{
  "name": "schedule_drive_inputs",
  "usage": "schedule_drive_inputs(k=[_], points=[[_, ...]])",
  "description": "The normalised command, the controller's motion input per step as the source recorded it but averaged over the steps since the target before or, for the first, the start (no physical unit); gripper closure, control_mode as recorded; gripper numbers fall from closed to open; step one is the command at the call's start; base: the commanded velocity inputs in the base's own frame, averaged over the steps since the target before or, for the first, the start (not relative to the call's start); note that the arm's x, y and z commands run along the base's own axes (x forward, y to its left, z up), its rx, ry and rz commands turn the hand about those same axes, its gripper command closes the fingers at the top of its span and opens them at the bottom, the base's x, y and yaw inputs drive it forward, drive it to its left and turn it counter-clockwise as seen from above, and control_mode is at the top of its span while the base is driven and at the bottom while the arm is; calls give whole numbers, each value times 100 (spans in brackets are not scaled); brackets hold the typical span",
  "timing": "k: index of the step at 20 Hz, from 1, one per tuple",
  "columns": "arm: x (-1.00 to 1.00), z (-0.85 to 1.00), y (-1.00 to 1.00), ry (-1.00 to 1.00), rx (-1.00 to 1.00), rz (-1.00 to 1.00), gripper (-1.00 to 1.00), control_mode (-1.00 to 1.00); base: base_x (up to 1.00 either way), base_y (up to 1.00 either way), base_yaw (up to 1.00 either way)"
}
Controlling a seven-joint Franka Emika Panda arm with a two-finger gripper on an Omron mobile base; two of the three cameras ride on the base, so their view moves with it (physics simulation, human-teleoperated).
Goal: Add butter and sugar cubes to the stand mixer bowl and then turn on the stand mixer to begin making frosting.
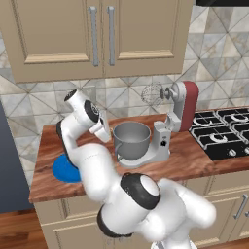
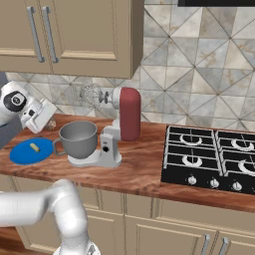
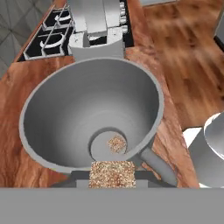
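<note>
**Over the bowl rim: sugar delivery, item in transit**

Above the near edge of the stand mixer bowl (image 3: pixel 92 118), the tool (image 3: pixel 112 174) is hovering with its jaws clamped together on the sugar cubes (image 3: pixel 112 173), a speckled beige block sitting between the tips in the hand view.

- **Step in hand (judged):** releasing the sugar into the bowl. Doing it well is likely meaning carrying the block a little further toward the bowl's centre before parting the jaws, so it is dropping inside the wall rather than clipping the rim or the side handle.
- **Stand mixer bowl:** seated on the base of the stand mixer (image 2: pixel 119 129), whose red head is tilting back with the whisk lifted clear. A small speckled patch is showing at the bowl's bottom; whether this is a loose cube or a reflection of the held block is hard to tell.
- **Blue plate (image 2: pixel 22 154):** lying on the surface left of the bowl, carrying the butter (image 2: pixel 34 147), which is not yet moved.
- **Mixer knob:** untouched, by the look of things.
</note>
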Motion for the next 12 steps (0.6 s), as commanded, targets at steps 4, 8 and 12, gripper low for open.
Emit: schedule_drive_inputs(k=[4,8,12], points=[[0,22,-43,-4,1,16,100,-100,0,0,0],[6,0,-53,0,0,8,100,-100,0,0,0],[34,-17,-42,0,0,7,100,-100,0,0,0]])
